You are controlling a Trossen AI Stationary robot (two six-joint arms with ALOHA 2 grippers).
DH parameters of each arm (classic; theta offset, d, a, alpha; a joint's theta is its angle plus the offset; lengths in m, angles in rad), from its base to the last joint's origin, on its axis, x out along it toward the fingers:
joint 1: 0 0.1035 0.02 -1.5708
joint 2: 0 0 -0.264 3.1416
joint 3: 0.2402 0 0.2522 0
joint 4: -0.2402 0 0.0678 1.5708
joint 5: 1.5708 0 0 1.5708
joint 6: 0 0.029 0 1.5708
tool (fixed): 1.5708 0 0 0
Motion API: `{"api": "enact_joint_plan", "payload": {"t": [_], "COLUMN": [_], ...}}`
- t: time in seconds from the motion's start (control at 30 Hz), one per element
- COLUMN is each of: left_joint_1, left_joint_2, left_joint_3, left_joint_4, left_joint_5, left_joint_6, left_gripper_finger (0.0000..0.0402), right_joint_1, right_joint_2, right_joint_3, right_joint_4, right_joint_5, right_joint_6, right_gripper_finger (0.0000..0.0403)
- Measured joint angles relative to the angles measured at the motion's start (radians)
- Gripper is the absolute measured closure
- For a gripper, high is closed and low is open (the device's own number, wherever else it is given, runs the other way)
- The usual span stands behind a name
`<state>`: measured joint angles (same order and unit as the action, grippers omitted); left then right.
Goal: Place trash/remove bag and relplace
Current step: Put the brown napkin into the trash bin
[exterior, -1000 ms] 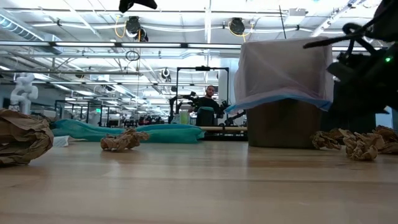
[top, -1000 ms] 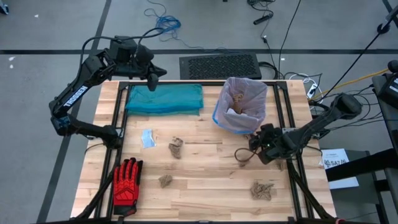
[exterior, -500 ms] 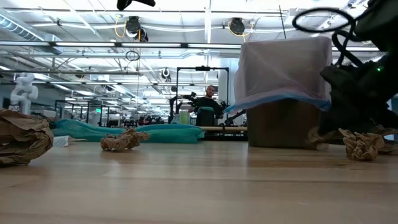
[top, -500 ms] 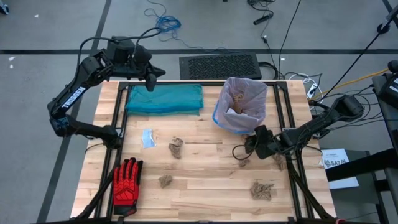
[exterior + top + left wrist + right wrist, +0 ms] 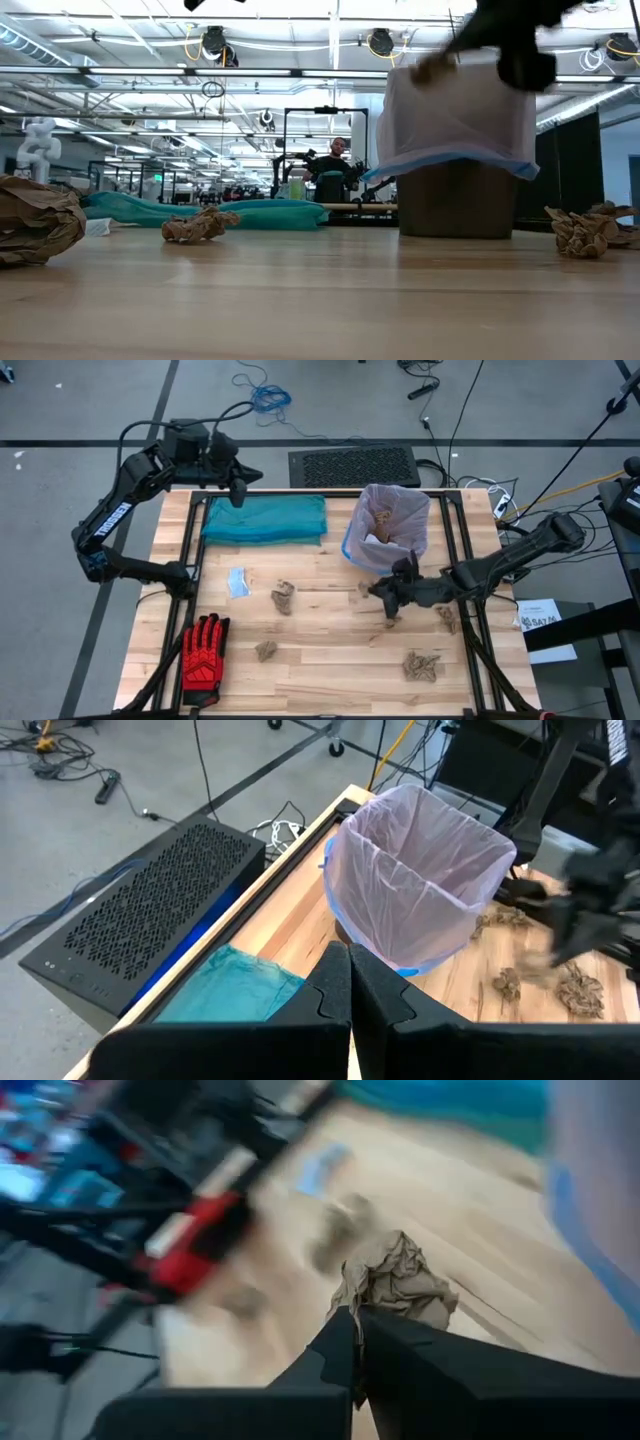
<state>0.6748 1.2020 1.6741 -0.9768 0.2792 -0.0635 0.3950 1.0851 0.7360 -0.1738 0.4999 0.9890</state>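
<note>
The bag (image 5: 388, 525) is a pale pink liner in the bin at the table's far right, with trash wads inside; it also shows in the left wrist view (image 5: 420, 870) and the low view (image 5: 455, 110). My right gripper (image 5: 378, 590) hovers just near of the bin, shut on a tan paper wad (image 5: 395, 1285). Other trash wads lie on the table (image 5: 283, 597) (image 5: 266, 650) (image 5: 421, 665) (image 5: 447, 618). My left gripper (image 5: 238, 490) waits shut, high above the far left corner. My right gripper pinches the crumpled wad's lower edge (image 5: 362, 1308) between its two fingertips. The fingers come from the table's right side, slanting slightly down. The wad sticks out beyond the fingertips, lifted clear of the table, about level with the bin's rim (image 5: 432, 68).
A folded teal bag (image 5: 265, 518) lies at the far left. A red-and-black glove (image 5: 203, 653) lies at the near left edge, and a pale blue-white scrap (image 5: 237, 582) near the left. The middle of the table is bare wood (image 5: 330, 640).
My right gripper has taken hold of a wad that lay on the table near the bin. It has risen quickly to about the height of the bin's rim and moved toward the table's left, tipping from pointing steeply down to a shallower downward slant. The wad is now lifted clear.
</note>
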Motion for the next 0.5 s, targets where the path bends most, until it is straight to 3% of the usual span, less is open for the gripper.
{"api": "enact_joint_plan", "payload": {"t": [0.17, 0.4, 0.5], "left_joint_1": [0.000, 0.000, -0.004], "left_joint_2": [-0.001, -0.001, 0.000], "left_joint_3": [0.000, 0.000, 0.000], "left_joint_4": [0.000, 0.000, -0.014], "left_joint_5": [0.000, -0.006, -0.082], "left_joint_6": [0.000, 0.001, -0.034], "left_gripper_finger": [0.0402, 0.0402, 0.0402], "right_joint_1": [-0.047, -0.231, -0.328], "right_joint_2": [0.000, 0.000, 0.000], "right_joint_3": [0.198, 0.486, 0.575], "right_joint_4": [-0.101, -0.521, -0.701], "right_joint_5": [0.057, 0.097, 0.096], "right_joint_6": [-0.109, -0.270, -0.318], "right_gripper_finger": [0.0403, 0.0403, 0.0403]}}
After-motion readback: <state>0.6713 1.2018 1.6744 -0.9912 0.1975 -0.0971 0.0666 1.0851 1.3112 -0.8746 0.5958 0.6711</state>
